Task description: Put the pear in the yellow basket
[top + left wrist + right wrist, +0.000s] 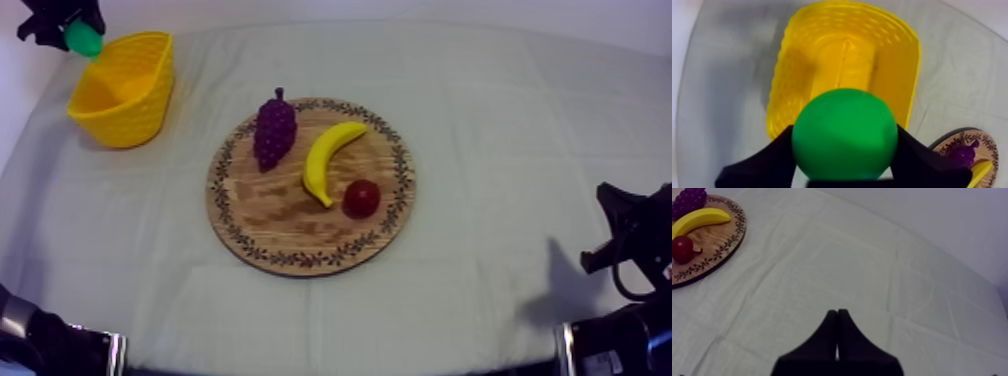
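My left gripper (78,32) hangs at the far left of the table, shut on the green pear (84,40), just above the far rim of the yellow basket (125,90). In the left wrist view the pear (844,134) sits between my black fingers (772,156) with the open basket (842,70) right beneath it. The round wooden board (290,225) lies mid-table. My right gripper (837,317) is shut on nothing, its fingers together as a narrow wedge over bare cloth, and rests low at the right edge (622,235).
On the board lie a bunch of purple grapes (275,128), a banana (328,160) and a small red fruit (361,198). The right wrist view has the board's rim (727,248) off to the side, with open cloth between it and the right gripper.
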